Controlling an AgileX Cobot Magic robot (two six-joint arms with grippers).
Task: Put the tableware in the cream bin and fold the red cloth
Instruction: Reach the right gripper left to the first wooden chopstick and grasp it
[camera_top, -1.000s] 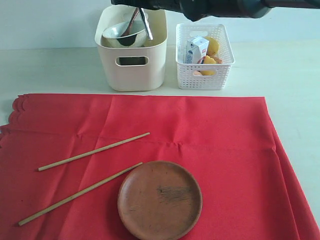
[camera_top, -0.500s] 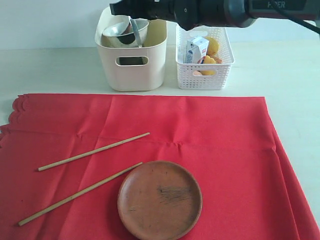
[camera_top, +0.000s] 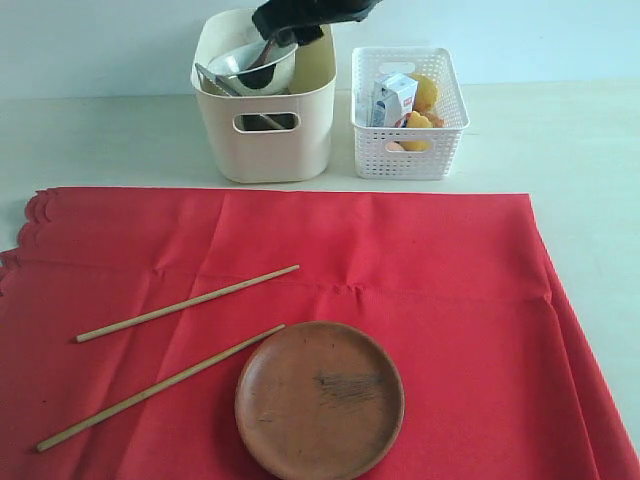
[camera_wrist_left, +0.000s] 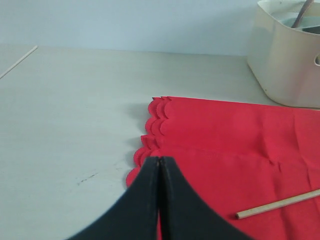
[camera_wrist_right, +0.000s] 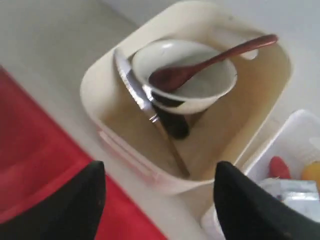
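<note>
Knife (camera_wrist_right: 131, 82) has dropped into the bin (camera_top: 265, 150); right fingers (camera_wrist_right: 240, 210) gape empty above it; closed, empty left fingers (camera_wrist_left: 159, 200) sit nearer the slanting chopsticks (camera_top: 188, 303).

Red cloth (camera_top: 420, 260) spread flat over front of bench (camera_top: 100, 140); scalloped edge at left, faint creases. Round brown plate (camera_top: 320, 399) on cloth, front centre. Two sticks on cloth left of plate, both slanted, apart: upper chopstick (camera_top: 188, 303), lower chopstick (camera_top: 160, 387) with tip just beside plate rim. Cream bin (camera_top: 265, 140) behind cloth on bare bench. Inside: pale bowl (camera_top: 240, 65), dark spoon (camera_top: 262, 55) resting in bowl, metal knife (camera_top: 215, 82) leaning at bin's left side. White lattice basket (camera_top: 410, 155) just right of bin, holds milk carton (camera_top: 392, 100) and yellow food (camera_top: 425, 92). Dark right tool (camera_top: 280, 28) hangs over bin's rear rim; fingers part open.
</note>
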